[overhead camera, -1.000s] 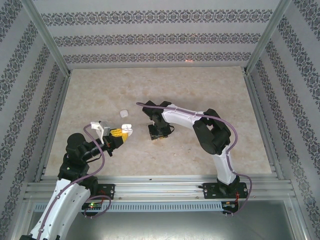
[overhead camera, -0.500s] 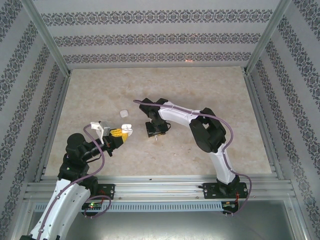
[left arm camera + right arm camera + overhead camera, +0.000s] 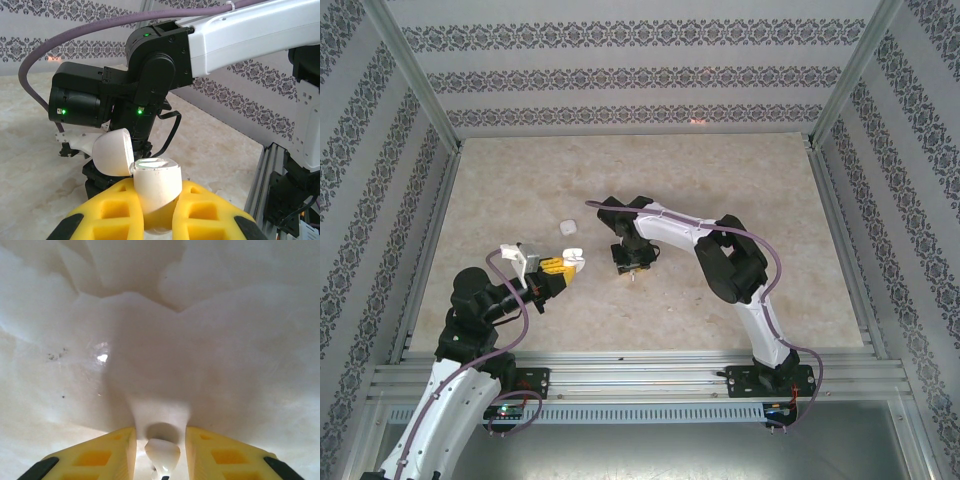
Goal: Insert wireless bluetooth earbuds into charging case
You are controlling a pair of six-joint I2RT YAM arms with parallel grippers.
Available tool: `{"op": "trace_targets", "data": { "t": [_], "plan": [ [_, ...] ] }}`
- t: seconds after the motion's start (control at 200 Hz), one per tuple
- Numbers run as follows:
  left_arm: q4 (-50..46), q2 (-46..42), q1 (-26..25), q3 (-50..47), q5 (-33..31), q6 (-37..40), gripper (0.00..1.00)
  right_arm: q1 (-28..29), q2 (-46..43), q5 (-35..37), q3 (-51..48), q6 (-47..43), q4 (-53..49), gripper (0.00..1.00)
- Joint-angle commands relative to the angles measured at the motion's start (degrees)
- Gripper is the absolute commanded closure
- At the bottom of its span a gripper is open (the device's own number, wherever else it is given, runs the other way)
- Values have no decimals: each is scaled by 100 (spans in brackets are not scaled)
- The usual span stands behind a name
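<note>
The right arm has swung nearer the left jaws (image 3: 155, 210), which clamp the open case (image 3: 152, 185). Right jaws (image 3: 161, 452) are open around an earbud (image 3: 162, 454) on the surface (image 3: 740, 190), ready to grip it.

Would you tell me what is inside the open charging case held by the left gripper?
The case, clamped by the left gripper, has its lid flipped open. Its rim faces away from the left wrist camera, so the cavity is hidden; whether an earbud sits inside cannot be seen.
</note>
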Motion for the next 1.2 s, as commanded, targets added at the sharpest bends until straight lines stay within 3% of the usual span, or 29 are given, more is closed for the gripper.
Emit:
{"op": "trace_targets", "data": {
  "t": [0.0, 0.52, 0.874, 1.199],
  "plan": [
    [96, -70, 45, 3, 57, 64, 100, 98, 184, 203, 92, -24, -319, 69],
    [155, -98, 52, 4, 59, 13, 100, 245, 227, 461, 262, -83, -643, 78],
    [651, -37, 48, -197, 177, -344, 100, 249, -484, 909, 209, -285, -540, 81],
    [1802, 625, 44, -327, 681, -812, 100, 479, -1923, 1995, 27, -848, -279, 82]
  ]
}}
